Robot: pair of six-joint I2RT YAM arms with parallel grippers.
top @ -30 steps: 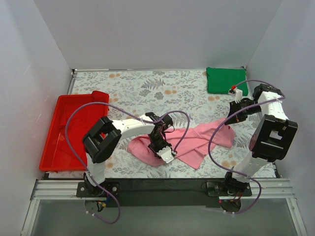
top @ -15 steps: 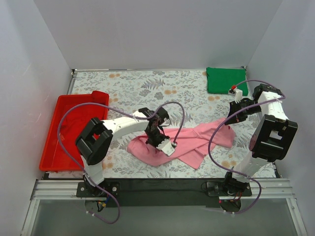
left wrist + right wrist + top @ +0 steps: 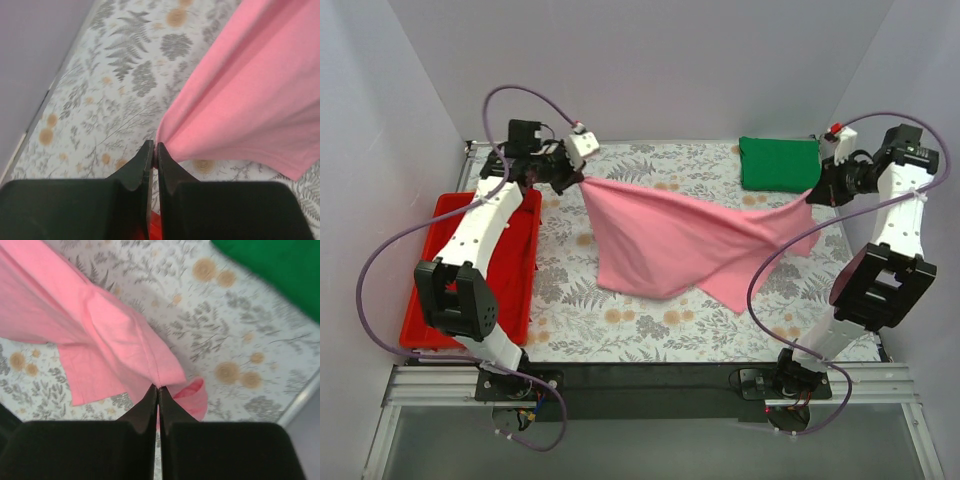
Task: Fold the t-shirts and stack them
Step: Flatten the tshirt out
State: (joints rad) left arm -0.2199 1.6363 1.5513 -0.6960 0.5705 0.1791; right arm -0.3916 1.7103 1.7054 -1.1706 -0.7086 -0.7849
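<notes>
Pink shirt (image 3: pixel 670 235) hangs stretched mid-air across the table (image 3: pixel 650 168). Left gripper (image 3: pixel 578 181) and right gripper (image 3: pixel 818 196) are each pinched shut on a thin bit of edge. Pull wider and one could slip free. Green shirt (image 3: pixel 778 163) folded, far right.

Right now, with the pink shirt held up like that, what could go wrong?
1. The left end effector and right end effector each pinch only a thin bit of the pink shirt, so it might slip out.
2. The shirt sags and bunches in the middle, so it may land wrinkled.
3. Its right end hangs near the green shirt and could drag it.
</notes>
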